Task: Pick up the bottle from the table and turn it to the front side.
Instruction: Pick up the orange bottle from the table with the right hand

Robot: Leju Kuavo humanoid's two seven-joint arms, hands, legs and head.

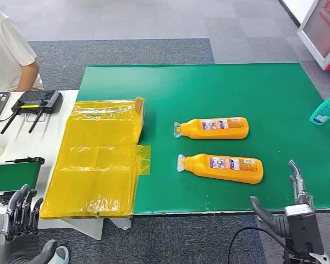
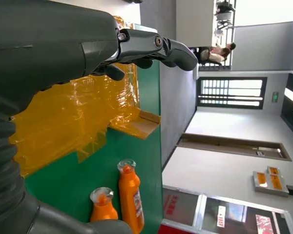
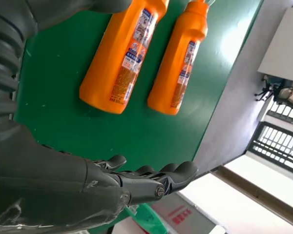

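R hand [image 1: 298, 190] sits just off the near edge of the green table top [image 1: 238, 88], toward its near-right corner, fingers [image 1: 295, 175] raised and apart, thumb out to the side, nothing in it. R wrist view: same hand [image 3: 148, 183], fingers stretched out nearly straight over the green surface, clear of both bottles.

L hand [image 1: 20, 212] is low by the near-left, below the white side table [image 1: 34, 143], fingers up and loosely spread, holding nothing. L wrist view: hand [image 2: 148, 48] extended, fingers [image 2: 174, 51] straight, above the yellow plastic sheet [image 2: 74, 112].

Nearest to the R hand: near orange bottle [image 1: 221, 168], lying flat on its side, parallel w/ the near edge, clear cap pointing left, label facing up. Just behind it, apart but close, far orange bottle [image 1: 213, 128], same lie, cap also left, label up. Both sit right of the table's middle. In R wrist view both show labels along their length, near one [image 3: 119, 58], far one [image 3: 180, 63].

Yellow plastic sheet [image 1: 99, 159] covers the table's left part and runs over its near-left edge; a brown cardboard flap [image 1: 139, 107] shows at its far-right corner.

Teal bottle [image 1: 325, 110] lies tilted at the right edge of the green top.

On the white side table: black controller w/ two antennas [image 1: 34, 104], laptop corner at its left. A person in a white shirt [image 1: 7, 49] sits behind it, at the far left.
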